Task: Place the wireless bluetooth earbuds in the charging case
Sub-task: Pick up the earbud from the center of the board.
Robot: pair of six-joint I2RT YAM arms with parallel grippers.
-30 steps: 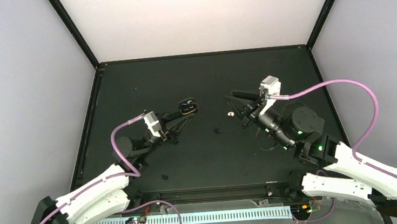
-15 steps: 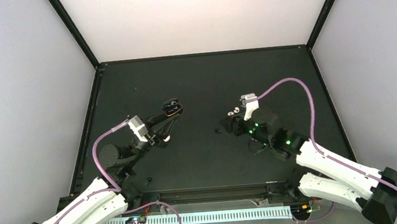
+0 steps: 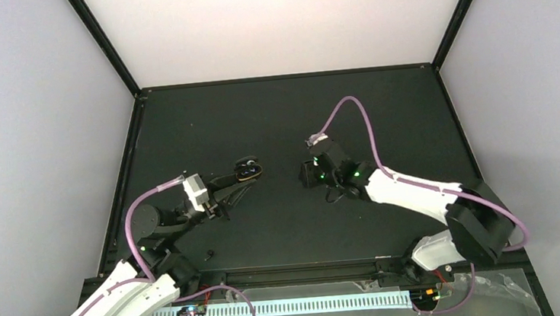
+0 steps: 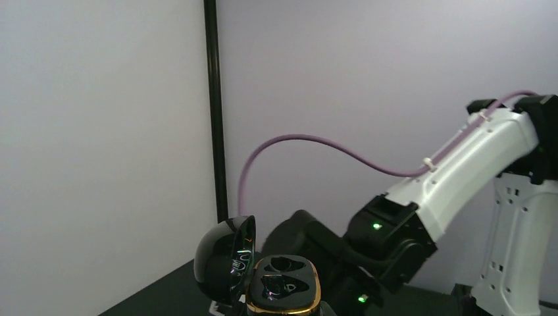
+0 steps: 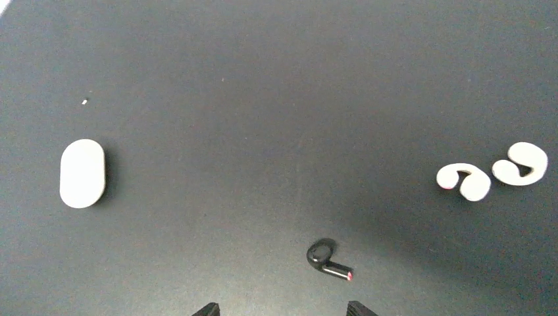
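Note:
My left gripper [image 3: 239, 180] is shut on the open black charging case [image 3: 248, 170] and holds it above the table. In the left wrist view the case's gold-rimmed base [image 4: 284, 287] shows two empty sockets, with the lid [image 4: 222, 266] swung open to the left; the fingers are out of frame. My right gripper [image 5: 285, 309] is open and points down, with a black earbud [image 5: 327, 260] lying on the table just ahead, between the lines of its two fingertips. The two white earbuds [image 5: 464, 180] lie side by side to the right. The right gripper [image 3: 307, 175] stands right of the case.
A white pebble-shaped case [image 5: 82, 173] lies shut on the table to the left in the right wrist view. A second small black earbud [image 3: 210, 253] lies near the table's front edge by the left arm. The black frame posts [image 3: 102, 43] edge the table.
The right arm has swung left and tipped down over the black earbud, now covering the white earbuds in the top view. The left gripper has drawn the open case left and nearer.

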